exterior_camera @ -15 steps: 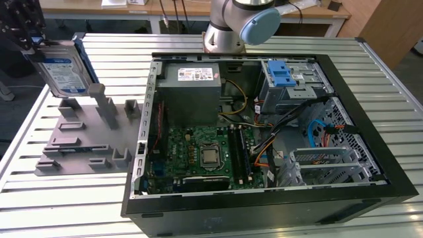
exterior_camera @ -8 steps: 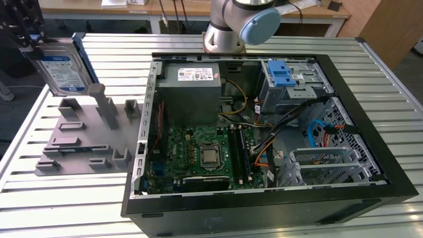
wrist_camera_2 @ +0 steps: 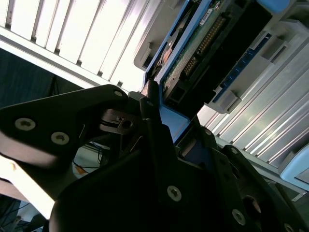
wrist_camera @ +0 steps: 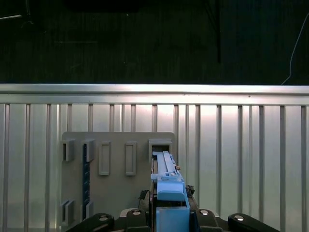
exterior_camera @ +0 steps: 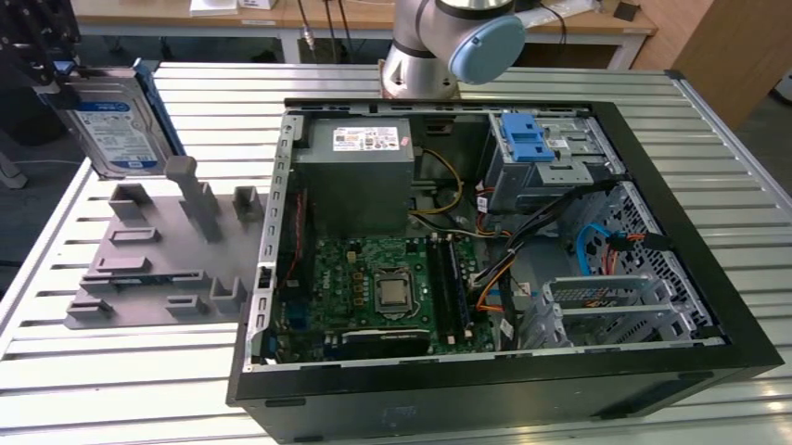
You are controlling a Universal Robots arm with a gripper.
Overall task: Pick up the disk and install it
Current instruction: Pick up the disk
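The slatted metal table (exterior_camera: 371, 79) carries everything. An open black PC case (exterior_camera: 495, 394) lies on its side across most of it, with the motherboard (exterior_camera: 371, 278), the grey power supply (exterior_camera: 359, 158) and the drive cage with the blue latch (exterior_camera: 535, 148) all on show. The arm's base (exterior_camera: 427, 51) sits behind the case. Toward the exterior view's left is a grey holder plate (exterior_camera: 136, 269) with posts and slots.

The disk (exterior_camera: 114, 125) is up over the far corner of that plate, well apart from the case. It stands on end with its long axis roughly vertical, the top leaning a bit toward the exterior view's left and the label face turned to the camera. In the first wrist view you look straight down its thin edge, with the blue carrier (wrist_camera: 169, 191) lined up on a slot in the plate. In the second wrist view its circuit-board side (wrist_camera_2: 207, 43) shows.

The gripper (wrist_camera: 170, 216) is clamped on the disk's upper end, with the jaws closed tight on the blue carrier from both sides.

Hard to call: whether the disk's lower end touches the plate or hangs just clear of it. In the exterior view the gripper is cut off at the frame's corner.
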